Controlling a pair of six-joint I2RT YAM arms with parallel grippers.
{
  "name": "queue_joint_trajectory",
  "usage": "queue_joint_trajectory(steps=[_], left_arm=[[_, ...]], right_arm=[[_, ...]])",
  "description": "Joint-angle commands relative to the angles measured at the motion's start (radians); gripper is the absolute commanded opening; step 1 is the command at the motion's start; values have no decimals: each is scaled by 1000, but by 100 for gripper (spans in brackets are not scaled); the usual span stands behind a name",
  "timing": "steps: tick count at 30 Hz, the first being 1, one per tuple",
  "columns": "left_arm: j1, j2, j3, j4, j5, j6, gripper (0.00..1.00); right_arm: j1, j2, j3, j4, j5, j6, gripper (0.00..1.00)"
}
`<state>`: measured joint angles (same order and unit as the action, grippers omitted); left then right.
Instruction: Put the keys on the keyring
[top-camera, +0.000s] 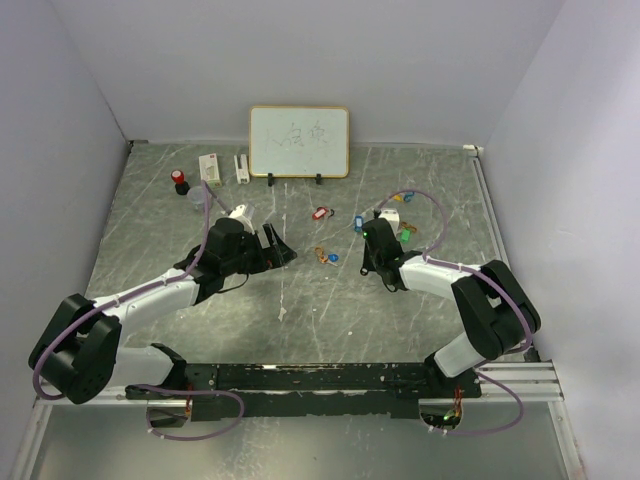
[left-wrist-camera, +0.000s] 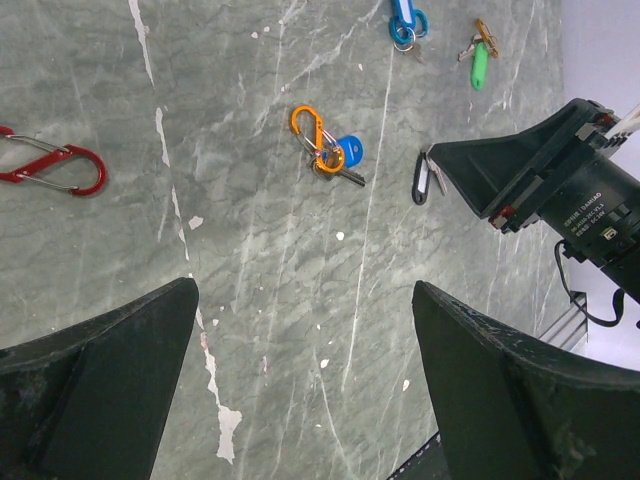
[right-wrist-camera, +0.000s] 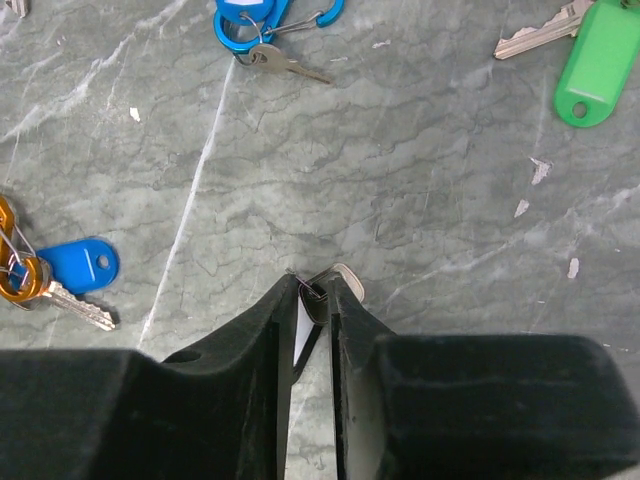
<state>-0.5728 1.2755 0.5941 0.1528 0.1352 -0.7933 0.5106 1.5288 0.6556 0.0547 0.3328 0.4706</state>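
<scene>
My right gripper (right-wrist-camera: 320, 290) is shut on a small dark-rimmed key tag with a white insert (right-wrist-camera: 343, 276), held just above the table; it also shows in the left wrist view (left-wrist-camera: 422, 180). A blue key tag (right-wrist-camera: 82, 266) with a metal key hangs on an orange carabiner (left-wrist-camera: 318, 138) to its left. A green key tag (right-wrist-camera: 598, 60) with a key lies to the far right. A blue carabiner with a blue tag and key (right-wrist-camera: 246, 20) lies ahead. My left gripper (left-wrist-camera: 305, 290) is open and empty, above bare table, short of the orange carabiner (top-camera: 322, 256).
A red carabiner (left-wrist-camera: 52, 166) lies to the left of the left gripper. At the back stand a small whiteboard (top-camera: 299, 141), two white boxes (top-camera: 209, 166) and a red-capped object (top-camera: 179, 179). Grey walls close in the table on three sides.
</scene>
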Motion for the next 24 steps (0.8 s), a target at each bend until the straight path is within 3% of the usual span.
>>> queue_joint_trajectory(steps=[1, 11, 24], left_arm=[[5, 2, 0, 27, 13, 8, 99], [6, 5, 10, 23, 11, 11, 99], [6, 7, 3, 33, 9, 6, 99]], right_arm=[[-3, 9, 24, 14, 8, -9, 17], [-4, -3, 20, 22, -1, -12, 0], [9, -130, -10, 28, -7, -29, 0]])
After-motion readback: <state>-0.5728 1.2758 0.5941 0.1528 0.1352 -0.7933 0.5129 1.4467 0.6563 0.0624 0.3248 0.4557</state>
